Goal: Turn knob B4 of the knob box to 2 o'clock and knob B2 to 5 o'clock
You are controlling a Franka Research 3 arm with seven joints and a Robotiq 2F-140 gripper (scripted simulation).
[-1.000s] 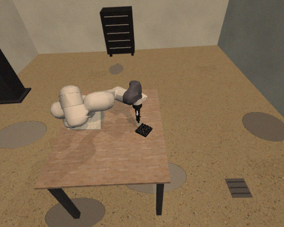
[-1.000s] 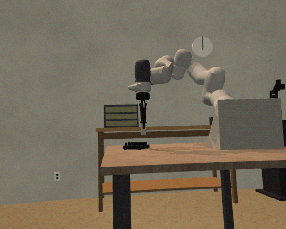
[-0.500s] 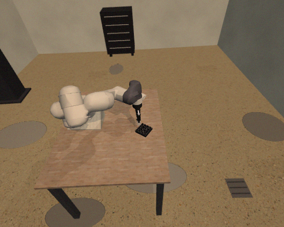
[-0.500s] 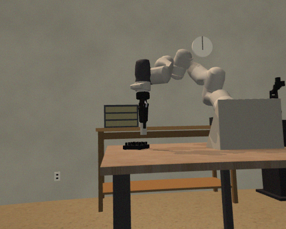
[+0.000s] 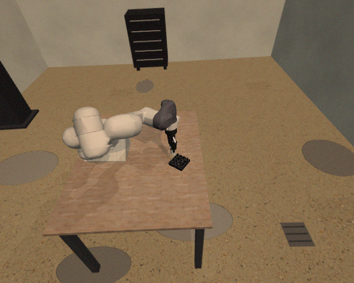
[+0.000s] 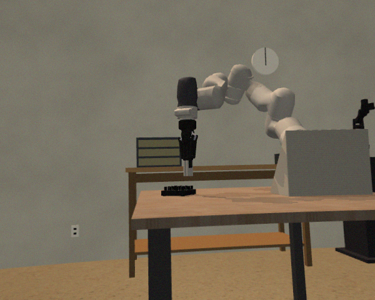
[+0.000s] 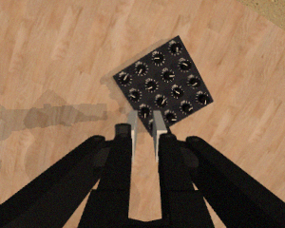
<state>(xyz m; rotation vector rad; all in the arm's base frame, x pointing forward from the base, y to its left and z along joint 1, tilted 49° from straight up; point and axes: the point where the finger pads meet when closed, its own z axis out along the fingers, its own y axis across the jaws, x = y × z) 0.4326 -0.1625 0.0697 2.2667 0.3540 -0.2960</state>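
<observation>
The black knob box (image 5: 178, 160) (image 6: 178, 191) (image 7: 161, 85) stands flat on the wooden table (image 5: 125, 197) (image 6: 245, 206) (image 7: 54, 38), near its right edge. It carries a four-by-four grid of small dark knobs; their white lines and printed names are too small to read. My gripper (image 5: 172, 150) (image 6: 188, 174) (image 7: 144, 122) points straight down and hangs a little above the box's edge nearest the arm. In the wrist view its fingertips frame a knob at the box's near corner. The fingers are nearly shut, with a narrow gap and nothing between them.
The robot's pale base block (image 5: 116, 152) (image 6: 326, 161) stands on the table's far left part. The table's right edge (image 5: 201, 170) runs close to the box. A wooden shelf bench (image 6: 213, 169) stands behind the table.
</observation>
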